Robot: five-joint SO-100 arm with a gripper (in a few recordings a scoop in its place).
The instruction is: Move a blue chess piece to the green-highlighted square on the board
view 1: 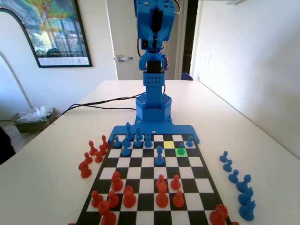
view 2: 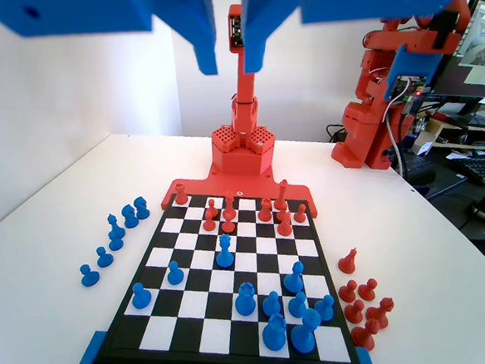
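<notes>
The board (view 1: 152, 187) lies flat on the white table (view 1: 243, 122), and the blue arm (view 1: 154, 28) stands folded high at its far end in the fixed view. In the wrist view the gripper (view 2: 230, 54) hangs far above the play, its two jaws a little apart with nothing between them. The blue chess piece (view 1: 181, 149) stands upright on the green-highlighted square (view 1: 181, 152), so I judge the move is done; from the gripper it lies down and out in front, away from the arm's base, at the left of the wrist view (view 2: 140, 295). There is one green square and one yellow square (view 1: 168, 144), touching at a corner. Six captured blue pieces (view 1: 236, 180) stand off the board's right side in the fixed view.
</notes>
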